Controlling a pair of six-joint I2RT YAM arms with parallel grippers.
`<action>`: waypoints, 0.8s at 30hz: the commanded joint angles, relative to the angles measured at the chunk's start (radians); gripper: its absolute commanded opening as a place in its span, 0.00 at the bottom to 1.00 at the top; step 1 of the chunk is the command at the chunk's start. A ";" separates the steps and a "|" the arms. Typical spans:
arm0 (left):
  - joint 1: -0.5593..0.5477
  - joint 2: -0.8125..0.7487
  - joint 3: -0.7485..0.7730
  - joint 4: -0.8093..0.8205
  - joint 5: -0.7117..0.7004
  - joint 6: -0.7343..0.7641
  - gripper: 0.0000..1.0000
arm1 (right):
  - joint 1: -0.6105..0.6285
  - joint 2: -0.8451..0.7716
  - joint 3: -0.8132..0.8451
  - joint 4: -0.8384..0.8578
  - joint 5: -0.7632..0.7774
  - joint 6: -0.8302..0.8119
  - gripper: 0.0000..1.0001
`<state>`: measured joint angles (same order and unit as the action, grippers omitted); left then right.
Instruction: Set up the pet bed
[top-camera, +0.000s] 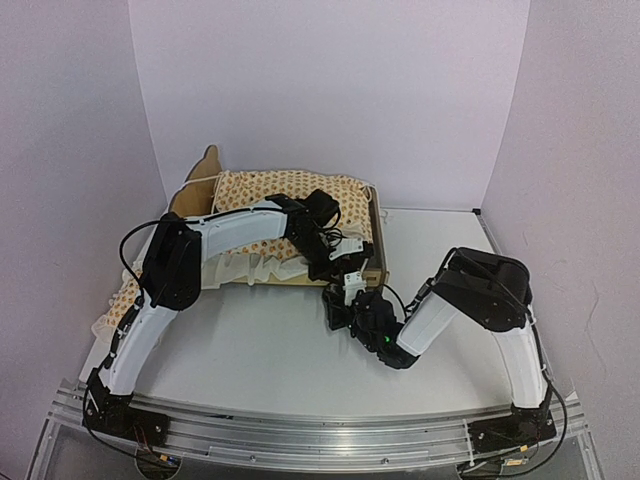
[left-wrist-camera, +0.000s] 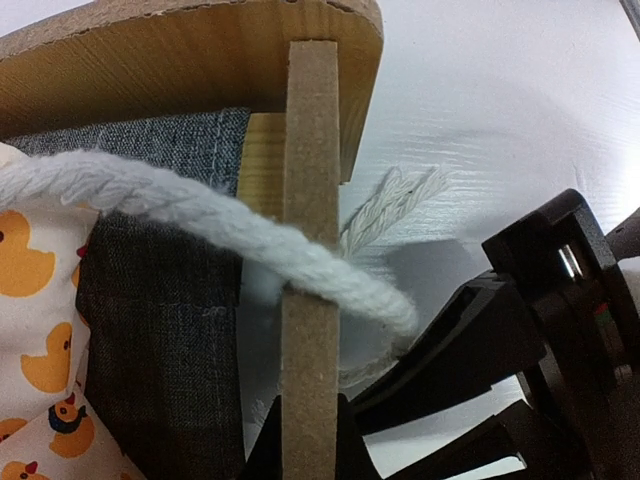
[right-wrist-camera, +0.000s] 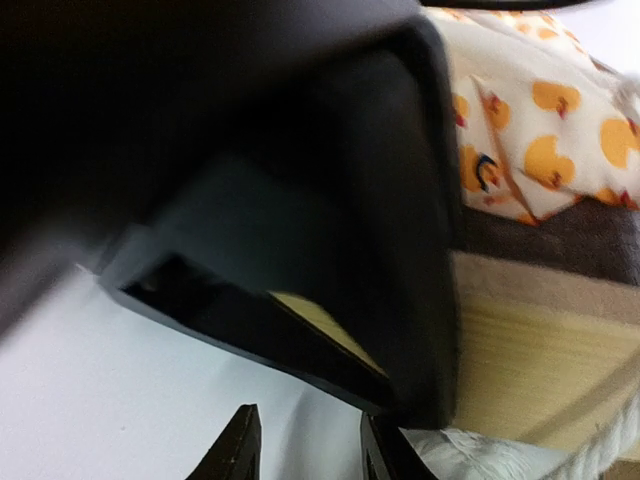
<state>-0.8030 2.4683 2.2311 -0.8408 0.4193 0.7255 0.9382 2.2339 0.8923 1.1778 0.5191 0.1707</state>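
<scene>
reaching over the pet bed (top-camera: 372, 232), the left gripper (top-camera: 335, 262) is pinched tight on a thin wood board (left-wrist-camera: 310, 150) at the bed's right end. its jaws are closed on that board, and a white rope (left-wrist-camera: 180, 205) loops around the same board just above them.

the bed sits at the back of the table (top-camera: 300, 350), a bit to the left. its long side runs left to right, with the round headboard (top-camera: 205, 165) at the left end. the duck-print bedding (top-camera: 290, 185) lies on top, and some of it spills off the front and the left.

the right gripper (top-camera: 345, 305) is just beside the bed's near right corner. its jaws are partly open and hold nothing. the bed lies ahead of them and off to the left, so the next move looks like a short push forward. both arms are close, but only the left one has hold of the bed.

counting: one bed, several ropes, one bedding, two arms. i cannot pick out a pillow.
</scene>
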 joint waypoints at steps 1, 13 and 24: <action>-0.013 -0.067 0.033 0.114 0.164 -0.113 0.00 | -0.016 0.038 0.058 -0.044 0.085 0.007 0.37; -0.015 -0.074 0.035 0.109 0.208 -0.138 0.00 | -0.019 0.119 0.129 -0.080 0.115 0.073 0.36; -0.015 -0.073 0.015 0.112 0.220 -0.159 0.00 | -0.022 0.130 0.173 -0.092 -0.039 0.037 0.13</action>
<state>-0.7985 2.4683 2.2311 -0.8483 0.4335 0.7090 0.9057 2.3358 1.0101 1.1085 0.6110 0.2438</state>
